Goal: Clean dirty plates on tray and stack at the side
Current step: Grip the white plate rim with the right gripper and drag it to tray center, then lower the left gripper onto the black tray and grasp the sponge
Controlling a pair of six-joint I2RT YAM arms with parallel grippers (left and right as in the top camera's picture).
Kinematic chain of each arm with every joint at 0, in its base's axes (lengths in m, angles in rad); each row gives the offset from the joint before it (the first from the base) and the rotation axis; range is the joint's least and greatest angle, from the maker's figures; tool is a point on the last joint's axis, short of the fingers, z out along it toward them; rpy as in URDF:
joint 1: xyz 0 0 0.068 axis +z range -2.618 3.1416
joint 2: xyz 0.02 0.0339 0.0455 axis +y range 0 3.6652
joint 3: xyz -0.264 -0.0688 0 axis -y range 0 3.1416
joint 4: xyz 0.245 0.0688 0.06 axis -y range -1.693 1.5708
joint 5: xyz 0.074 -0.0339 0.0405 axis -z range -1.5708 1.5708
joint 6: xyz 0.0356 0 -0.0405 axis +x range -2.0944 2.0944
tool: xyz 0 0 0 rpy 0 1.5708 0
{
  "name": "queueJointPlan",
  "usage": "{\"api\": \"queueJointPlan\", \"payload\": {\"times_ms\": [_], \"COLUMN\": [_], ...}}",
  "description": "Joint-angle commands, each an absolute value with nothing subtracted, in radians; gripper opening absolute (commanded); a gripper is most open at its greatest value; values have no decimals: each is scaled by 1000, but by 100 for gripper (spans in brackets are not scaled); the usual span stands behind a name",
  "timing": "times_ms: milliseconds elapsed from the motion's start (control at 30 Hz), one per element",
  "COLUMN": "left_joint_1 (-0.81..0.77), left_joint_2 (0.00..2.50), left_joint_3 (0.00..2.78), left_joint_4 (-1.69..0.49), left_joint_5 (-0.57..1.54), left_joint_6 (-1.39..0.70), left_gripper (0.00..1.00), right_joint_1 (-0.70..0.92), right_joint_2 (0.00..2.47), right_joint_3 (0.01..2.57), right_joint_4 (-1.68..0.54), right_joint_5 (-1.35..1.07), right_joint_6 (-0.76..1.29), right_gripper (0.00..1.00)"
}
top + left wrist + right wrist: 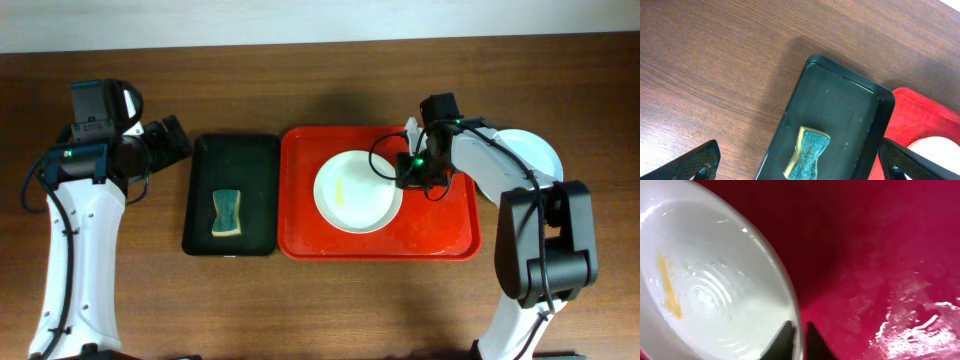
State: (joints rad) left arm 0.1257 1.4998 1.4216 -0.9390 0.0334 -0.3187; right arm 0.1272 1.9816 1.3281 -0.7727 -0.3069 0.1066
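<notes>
The left gripper (178, 140) hangs with jaws wide apart beside a narrow black plastic tray (255, 180) holding a green-yellow sponge (228, 214). On the large red plastic tray (440, 232) lies a yellow-smeared round white plate (355, 195), its right rim pinched by the right gripper (408, 172).

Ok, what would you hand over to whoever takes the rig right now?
Left gripper open, by the black tray, where the sponge lies.
Right gripper shut on the right rim of the smeared plate, which sits on the red tray.
Done: a second plate lies on the table, right of the tray.
Left: wipe the yellow smear, stack this plate there.
</notes>
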Motion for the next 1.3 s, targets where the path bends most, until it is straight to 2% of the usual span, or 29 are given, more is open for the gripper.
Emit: {"api": "queueJointPlan", "payload": {"times_ms": [0,200,400,567,633,667,767,900,1000,1100,1267], "left_joint_1": [129,129,129,129,129,129,129,129,129,128,92], "left_joint_2": [1503,1503,1503,1503,1503,1503,1503,1503,1503,1503,1507], "left_joint_3": [1430,1430,1430,1430,1430,1430,1430,1430,1430,1420,1378], "left_joint_4": [-937,-937,-937,-937,-937,-937,-937,-937,-939,-1085,-1145], "left_joint_5": [38,38,38,38,38,38,38,38,41,94,94], "left_joint_6": [-329,-329,-329,-329,-329,-329,-329,-329,-329,-329,-297], "left_gripper": [99,99,99,99,99,99,99,99,99,99,100], "right_joint_1": [131,132,132,131,131,132,132,132,132,130,130], "right_joint_2": [1993,1993,1993,1993,1993,1993,1993,1993,1993,1993,1992], "right_joint_3": [1318,1318,1318,1318,1318,1318,1318,1318,1318,1320,1336], "right_joint_4": [-770,-773,-776,-777,-769,-766,-767,-771,-776,-804,-843], "right_joint_5": [-250,-253,-418,-426,-413,-393,-361,-358,-359,-358,-359], "right_joint_6": [113,113,113,120,120,120,120,120,144,166,167], "right_gripper": [4,4,4,4,14,15,14,4,4,4,4]}}
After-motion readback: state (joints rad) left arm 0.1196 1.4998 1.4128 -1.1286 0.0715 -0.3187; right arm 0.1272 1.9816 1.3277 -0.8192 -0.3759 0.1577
